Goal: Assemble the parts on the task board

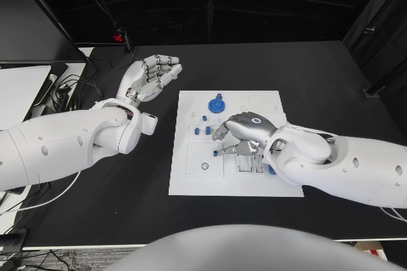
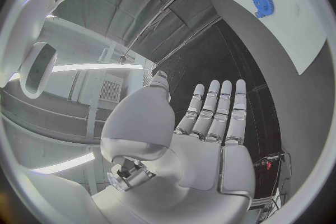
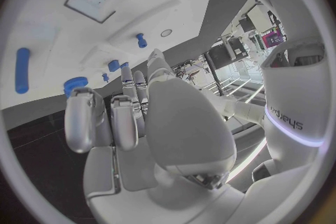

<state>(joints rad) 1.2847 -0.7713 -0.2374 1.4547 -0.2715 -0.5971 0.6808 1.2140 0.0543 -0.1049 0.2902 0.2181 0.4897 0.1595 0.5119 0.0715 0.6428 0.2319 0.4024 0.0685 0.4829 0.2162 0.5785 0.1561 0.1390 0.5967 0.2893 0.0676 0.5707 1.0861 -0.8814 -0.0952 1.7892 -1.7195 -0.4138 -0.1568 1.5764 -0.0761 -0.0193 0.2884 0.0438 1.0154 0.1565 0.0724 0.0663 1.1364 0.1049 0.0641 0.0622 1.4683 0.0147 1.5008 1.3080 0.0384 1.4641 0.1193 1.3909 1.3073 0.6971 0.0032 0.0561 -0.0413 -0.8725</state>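
Observation:
The white task board [image 1: 191, 177] lies mid-table. On its far part sits a blue gear [image 1: 217, 104], which the left wrist view also catches as a blue gear [image 2: 263, 1]. Small blue parts [image 1: 203, 130] stand near the board's left middle, and another blue part [image 1: 216, 153] lies by my right thumb. My right hand [image 1: 243, 131] hovers over the board's centre, fingers bent down toward it. In the right wrist view its fingertips [image 3: 126, 75] are close to small blue parts [image 3: 113, 65], and whether they pinch one is unclear. My left hand [image 1: 153, 75] is raised left of the board, fingers straight, holding nothing.
A shallow rectangular recess [image 1: 205, 166] with a small ring sits at the board's near left. A long blue part [image 3: 22, 70] lies on the board. Cables and grey equipment [image 1: 51, 89] crowd the table's left edge. Black tabletop [image 1: 339, 89] stretches right of the board.

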